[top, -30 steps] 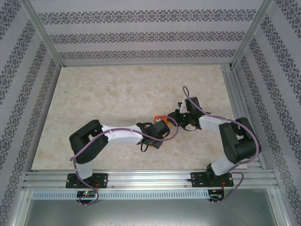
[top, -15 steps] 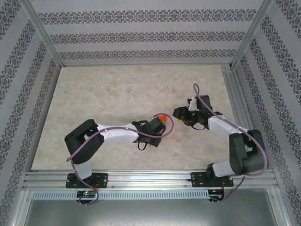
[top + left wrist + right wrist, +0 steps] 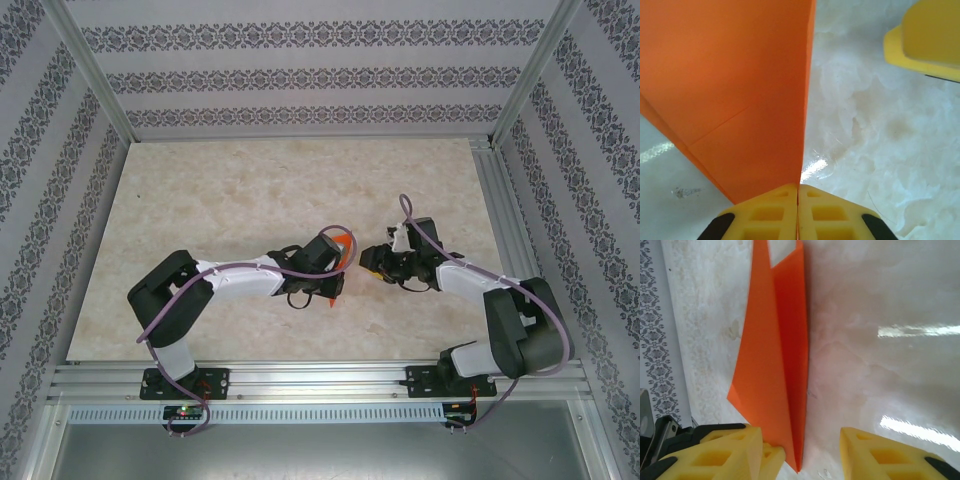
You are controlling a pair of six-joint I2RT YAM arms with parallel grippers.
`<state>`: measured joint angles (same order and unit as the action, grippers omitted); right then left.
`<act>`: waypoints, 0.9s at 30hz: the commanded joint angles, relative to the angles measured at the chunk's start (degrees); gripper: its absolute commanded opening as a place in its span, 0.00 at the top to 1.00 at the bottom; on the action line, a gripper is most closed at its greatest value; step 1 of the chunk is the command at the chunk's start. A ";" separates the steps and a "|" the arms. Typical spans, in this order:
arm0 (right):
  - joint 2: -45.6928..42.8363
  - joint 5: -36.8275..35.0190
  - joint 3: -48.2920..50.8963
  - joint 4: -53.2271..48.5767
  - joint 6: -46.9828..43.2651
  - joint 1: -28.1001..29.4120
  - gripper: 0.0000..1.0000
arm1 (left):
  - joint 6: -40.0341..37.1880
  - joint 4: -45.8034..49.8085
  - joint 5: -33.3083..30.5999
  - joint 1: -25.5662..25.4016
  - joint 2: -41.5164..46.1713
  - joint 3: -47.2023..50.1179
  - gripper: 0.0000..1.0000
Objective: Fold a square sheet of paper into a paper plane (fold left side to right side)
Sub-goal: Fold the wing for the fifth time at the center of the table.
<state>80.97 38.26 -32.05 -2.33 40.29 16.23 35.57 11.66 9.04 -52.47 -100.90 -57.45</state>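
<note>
My left end effector (image 3: pixel 798 212) is clenched on the thin bright orange folded sheet of paper (image 3: pixel 730 85) (over the pale marbled table (image 3: pixel 880 150)); my right end effector (image 3: pixel 807 450) stands released just beside it

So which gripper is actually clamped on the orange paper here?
The left gripper: its fingers are pressed together on a corner of the orange paper. The right gripper has its fingers standing apart.

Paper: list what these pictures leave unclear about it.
- Top view: the left gripper covers most of the paper; outline unreadable.
- Left wrist view: top and left edges cut it off.
- Right wrist view: top edge cuts its far end; the right gripper hides part of its near edge.
</note>
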 commanded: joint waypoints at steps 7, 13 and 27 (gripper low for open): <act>3.37 0.33 -0.89 5.48 1.62 2.56 0.57 | 4.11 -10.38 6.82 3.35 1.41 5.00 0.97; 4.98 -0.03 -1.83 7.45 2.36 4.76 0.58 | 7.43 -17.50 11.82 5.57 1.49 8.07 0.99; 9.66 -0.12 -4.63 11.53 4.54 7.02 0.63 | 14.21 -27.71 17.47 8.08 0.68 11.45 1.00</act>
<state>89.34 38.17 -34.83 6.57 44.07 22.44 47.07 -10.26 24.40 -45.36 -100.71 -46.92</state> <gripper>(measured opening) 0.373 0.068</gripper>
